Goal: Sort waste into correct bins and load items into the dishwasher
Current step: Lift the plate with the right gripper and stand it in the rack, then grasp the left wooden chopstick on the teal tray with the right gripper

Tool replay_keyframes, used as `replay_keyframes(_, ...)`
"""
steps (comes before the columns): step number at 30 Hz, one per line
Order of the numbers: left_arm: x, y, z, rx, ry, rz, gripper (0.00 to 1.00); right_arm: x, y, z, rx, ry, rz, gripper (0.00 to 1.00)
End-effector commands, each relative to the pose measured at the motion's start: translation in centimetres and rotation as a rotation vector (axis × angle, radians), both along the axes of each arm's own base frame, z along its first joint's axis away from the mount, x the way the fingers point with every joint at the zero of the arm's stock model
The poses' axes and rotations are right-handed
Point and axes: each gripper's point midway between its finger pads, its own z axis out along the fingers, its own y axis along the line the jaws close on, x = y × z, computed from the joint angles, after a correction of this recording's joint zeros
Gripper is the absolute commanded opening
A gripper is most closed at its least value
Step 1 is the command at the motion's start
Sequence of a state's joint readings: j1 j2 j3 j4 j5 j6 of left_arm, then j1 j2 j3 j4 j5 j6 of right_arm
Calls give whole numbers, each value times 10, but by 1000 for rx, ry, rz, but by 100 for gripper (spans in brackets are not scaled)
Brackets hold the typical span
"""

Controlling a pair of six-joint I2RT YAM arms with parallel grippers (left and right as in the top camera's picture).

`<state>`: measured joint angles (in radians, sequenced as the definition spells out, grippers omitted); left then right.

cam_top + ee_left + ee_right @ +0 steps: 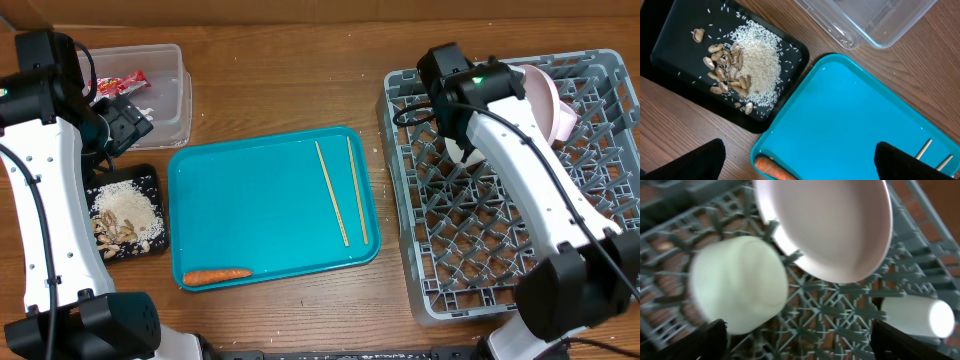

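1. Left fingers (690,164) stand wide apart with nothing between them. They hover at the far left of the desk (280,90), between the clear tub and the black tray.
2. Clear tub (168,92), far left: the red snack wrapper (120,82) lies inside, towards its left end. The wrapper's print is too small to read.
3. Black tray (148,180), nearer than the tub and just left of the teal tray: the white rice grains (128,205) are heaped in its middle. The pale nut scraps (108,228) sit at the heap's near-left edge.
4. Teal tray (260,200), centre: the carrot (215,275) lies in its near-left corner. The two chopsticks (333,195) lie side by side, slightly apart, along its right side.
5. Dish rack (480,240), right: the plate (550,100) leans tilted at the far side. In the wrist view two white cups rest on the lattice, a blurred one (737,285) to the left and one on its side (917,316) to the right.
6. Right fingers (710,340) are spread wide and empty above the rack floor, close to the blurred cup.
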<state>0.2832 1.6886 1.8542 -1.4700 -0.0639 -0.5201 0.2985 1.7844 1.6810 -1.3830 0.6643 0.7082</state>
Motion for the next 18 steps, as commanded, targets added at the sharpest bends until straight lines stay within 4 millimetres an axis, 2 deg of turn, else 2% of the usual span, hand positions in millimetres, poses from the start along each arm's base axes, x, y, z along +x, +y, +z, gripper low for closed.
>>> replay_keyframes(1, 0, 0, 9, 11, -27, -17, 97, 8, 35, 43, 193, -104, 155, 96)
replay_keyframes(3, 0, 0, 9, 11, -27, -17, 97, 12, 72, 49, 340, -92, 355, 99)
replay_keyframes(5, 0, 0, 9, 11, -28, -18, 97, 10, 121, 54, 515, -70, 602, 100)
replay_keyframes(7, 0, 0, 9, 8, -28, -18, 97, 4, 148, 53, 621, -48, 698, 100)
replay_keyframes(11, 0, 0, 9, 8, -28, -18, 97, -8, 170, 32, 651, 40, 741, 99)
replay_keyframes(13, 0, 0, 9, 8, -28, -18, 97, -17, 185, 7, 649, 123, 759, 97)
replay_keyframes(18, 0, 0, 9, 8, -27, -18, 97, -33, 209, -38, 638, 268, 782, 85)
